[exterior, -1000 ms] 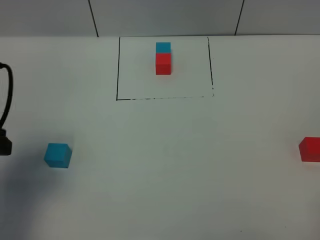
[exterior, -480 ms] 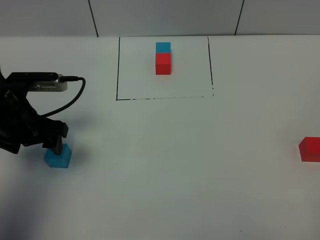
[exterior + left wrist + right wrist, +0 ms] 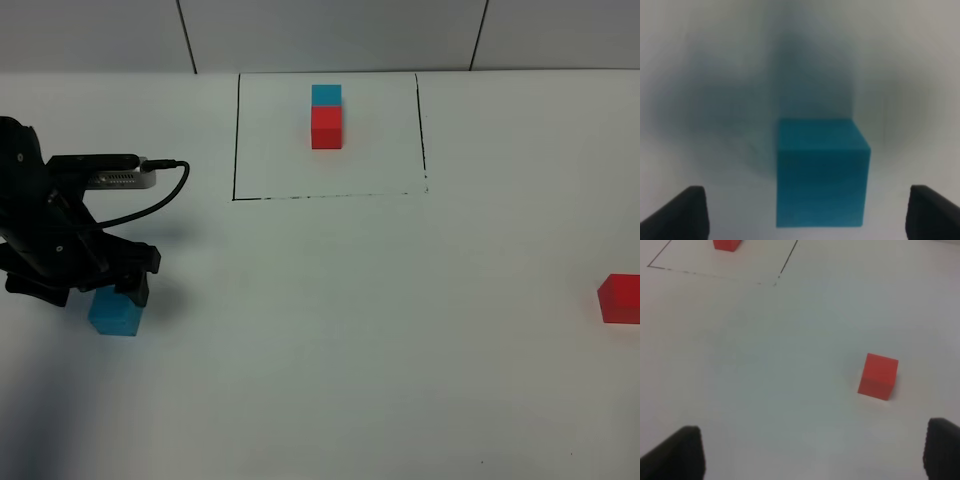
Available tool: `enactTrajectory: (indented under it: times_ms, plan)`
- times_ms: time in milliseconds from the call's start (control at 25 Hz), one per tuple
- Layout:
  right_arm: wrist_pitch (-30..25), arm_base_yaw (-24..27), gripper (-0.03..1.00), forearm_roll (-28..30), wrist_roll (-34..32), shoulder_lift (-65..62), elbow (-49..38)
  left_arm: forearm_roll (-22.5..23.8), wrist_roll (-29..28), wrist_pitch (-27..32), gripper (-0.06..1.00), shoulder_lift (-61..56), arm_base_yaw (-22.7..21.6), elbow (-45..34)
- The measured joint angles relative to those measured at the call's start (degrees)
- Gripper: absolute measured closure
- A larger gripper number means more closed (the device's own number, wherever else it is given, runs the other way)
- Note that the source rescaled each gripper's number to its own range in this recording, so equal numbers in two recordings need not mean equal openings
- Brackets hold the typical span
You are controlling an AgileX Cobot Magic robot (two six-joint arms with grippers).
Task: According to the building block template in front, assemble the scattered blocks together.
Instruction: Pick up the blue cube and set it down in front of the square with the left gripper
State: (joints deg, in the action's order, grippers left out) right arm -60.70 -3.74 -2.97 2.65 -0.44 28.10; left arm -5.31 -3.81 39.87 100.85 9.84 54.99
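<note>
The building block template (image 3: 326, 115), a cyan cube behind a red one, sits inside a black drawn rectangle at the far middle. The scattered cyan cube (image 3: 113, 314) lies at the near left. My left gripper (image 3: 98, 291) hangs open right over it, one finger on each side, not touching. In the left wrist view the cyan cube (image 3: 822, 172) lies between the dark fingertips (image 3: 684, 215). The scattered red cube (image 3: 620, 298) rests at the right edge. My right gripper (image 3: 810, 455) is open, short of the red cube (image 3: 879, 376), and out of the exterior view.
The white table (image 3: 380, 330) meets a grey panelled wall at the back. A black cable (image 3: 160, 190) loops off the left arm's wrist camera. The drawn rectangle's corner (image 3: 775, 281) and the template's red cube (image 3: 726, 244) show in the right wrist view.
The left arm came in from the left edge and now stands over the cyan cube, having shifted a little to the right. Both cubes and the template stay put.
</note>
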Motion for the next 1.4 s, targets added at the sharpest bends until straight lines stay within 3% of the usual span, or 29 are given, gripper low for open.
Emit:
enactTrajectory:
  times_ms: [320, 440, 560, 680, 720, 920, 1040, 1240, 1400]
  plan:
    - [0.0, 0.0, 0.21, 0.0, 0.0, 0.0, 0.0, -0.1, 0.1, -3.1, 0.2, 5.6, 0.8, 0.0]
    - [0.0, 0.0, 0.21, 0.0, 0.0, 0.0, 0.0, 0.0, 0.1, -4.8, 0.25, 6.9, 2.2, 0.0]
    - [0.0, 0.0, 0.21, 0.0, 0.1, 0.0, 0.0, 0.0, 0.1, -5.1, 0.46, 7.8, 3.3, 0.0]
    - [0.0, 0.0, 0.21, 0.0, 0.1, 0.0, 0.0, 0.0, -0.1, -4.9, 0.88, 8.0, 3.4, 0.0]
    - [0.0, 0.0, 0.21, 0.0, 0.1, 0.0, 0.0, 0.0, -0.2, -4.4, 0.94, 8.0, 3.4, 0.2]
    - [0.0, 0.0, 0.21, 0.0, 0.0, 0.0, 0.0, -0.1, 0.2, -1.0, 0.94, 8.0, 3.5, 3.4]
    - [0.0, 0.0, 0.21, 0.0, 0.0, 0.0, 0.0, -0.1, 3.8, 3.1, 0.94, 8.0, 3.9, 8.4]
    - [0.0, 0.0, 0.21, 0.0, 0.0, 0.0, 0.0, 0.7, 16.9, 8.5, 0.94, 9.4, 8.4, 19.5]
    - [0.0, 0.0, 0.21, 0.0, 0.0, 0.0, 0.0, 5.3, 25.6, 15.0, 0.94, 15.9, 15.2, 32.2]
